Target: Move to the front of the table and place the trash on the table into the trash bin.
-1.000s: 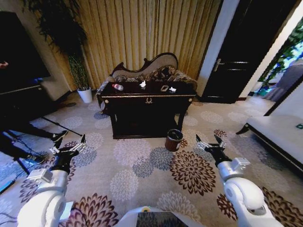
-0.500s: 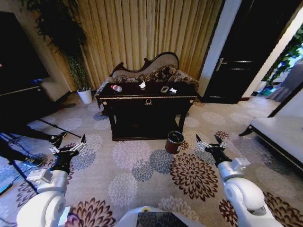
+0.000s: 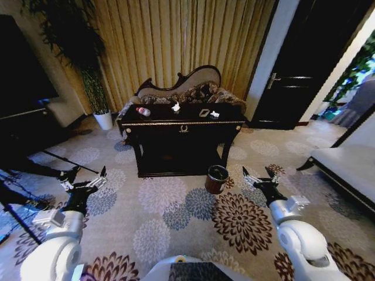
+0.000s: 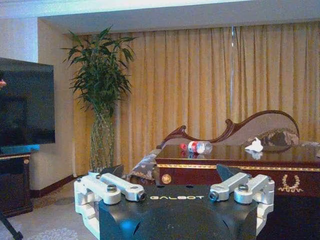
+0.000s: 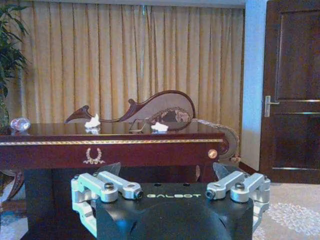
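Both arms reach forward high over the floral carpet, left gripper (image 3: 86, 182) and right gripper (image 3: 260, 177) with fingers spread wide, holding nothing. Ahead, the dark glossy wooden bench (image 3: 181, 136) carries a clear red-capped bottle (image 3: 142, 111) and crumpled white tissue (image 3: 176, 106); the reddish-brown round bin (image 3: 217, 179) stands near its front right leg.

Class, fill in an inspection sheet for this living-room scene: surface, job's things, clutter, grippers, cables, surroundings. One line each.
Surface: dark glossy table with gold trim, ahead of the robot across flowered carpet.
Job's things: bottle, white tissue and white scrap on the tabletop; trash bin on the floor by the table's right front leg.
Clutter: a small flat item beside the scrap, too small to identify.
Grippers: left gripper and right gripper held high over the carpet, jaws open, both empty.
Cables: thin dark ones on the floor at the left.
Surroundings: sofa behind the table, curtains, potted plant, dark door.
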Tool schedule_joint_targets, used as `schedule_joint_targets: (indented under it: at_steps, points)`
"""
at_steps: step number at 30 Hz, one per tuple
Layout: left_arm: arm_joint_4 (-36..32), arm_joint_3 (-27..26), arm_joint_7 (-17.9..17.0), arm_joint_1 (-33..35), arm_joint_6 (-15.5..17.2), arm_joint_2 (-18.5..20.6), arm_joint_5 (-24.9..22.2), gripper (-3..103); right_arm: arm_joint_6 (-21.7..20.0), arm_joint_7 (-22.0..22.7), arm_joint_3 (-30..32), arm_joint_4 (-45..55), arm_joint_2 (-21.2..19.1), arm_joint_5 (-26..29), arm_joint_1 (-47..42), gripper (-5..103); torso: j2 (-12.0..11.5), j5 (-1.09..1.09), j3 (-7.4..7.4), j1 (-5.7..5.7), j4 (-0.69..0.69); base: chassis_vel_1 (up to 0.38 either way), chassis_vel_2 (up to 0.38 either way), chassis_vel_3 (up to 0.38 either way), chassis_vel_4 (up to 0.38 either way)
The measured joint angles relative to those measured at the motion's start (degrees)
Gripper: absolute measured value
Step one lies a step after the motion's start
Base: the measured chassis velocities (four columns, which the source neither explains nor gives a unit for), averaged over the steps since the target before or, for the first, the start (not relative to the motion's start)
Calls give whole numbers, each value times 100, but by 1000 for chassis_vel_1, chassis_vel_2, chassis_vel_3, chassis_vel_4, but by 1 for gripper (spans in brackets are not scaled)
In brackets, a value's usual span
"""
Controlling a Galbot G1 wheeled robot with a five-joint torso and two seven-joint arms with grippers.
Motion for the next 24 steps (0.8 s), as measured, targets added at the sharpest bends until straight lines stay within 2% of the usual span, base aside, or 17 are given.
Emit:
schedule_joint_targets:
  at_steps: [24]
  points:
    - [-16,0,11,18,-26,-22,9,100,51,-13,3,-45,5,7,-15,100,0,0,0,0,0,-102,104,103,-107]
